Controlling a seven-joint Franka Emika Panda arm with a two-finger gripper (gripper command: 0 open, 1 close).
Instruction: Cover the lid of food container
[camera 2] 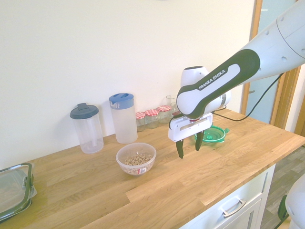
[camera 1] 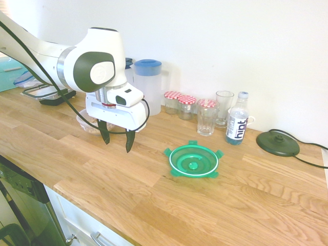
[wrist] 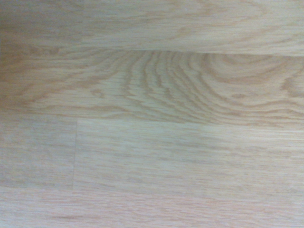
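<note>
A white robot arm's gripper (camera 1: pixel 117 140) hangs above a wooden kitchen counter (camera 1: pixel 154 174), pointing straight down with its two dark fingers (camera 1: pixel 104 132) spread apart and holding nothing. In the first exterior view the round green lid (camera 1: pixel 194 161) lies flat on the counter to the right of the gripper, well apart from it, its clip tabs sticking out from the rim. The food container (camera 2: pixel 136 159), a small clear bowl with brownish grains inside, stands open on the counter; in the second exterior view it sits to the left of the gripper, near but not touching, so that the gripper hangs between bowl and lid.

Along the far wall stand a clear pitcher with a blue lid (camera 2: pixel 123 118), a second pitcher with a dark lid (camera 2: pixel 86 128), three small jars with red-checked caps (camera 1: pixel 186 106), two drinking glasses (camera 1: pixel 206 117) and a water bottle (camera 1: pixel 237 125). A black corded disc (camera 1: pixel 278 142) rests at the far right in the first exterior view. The wrist view shows only bare, blurred wood grain.
</note>
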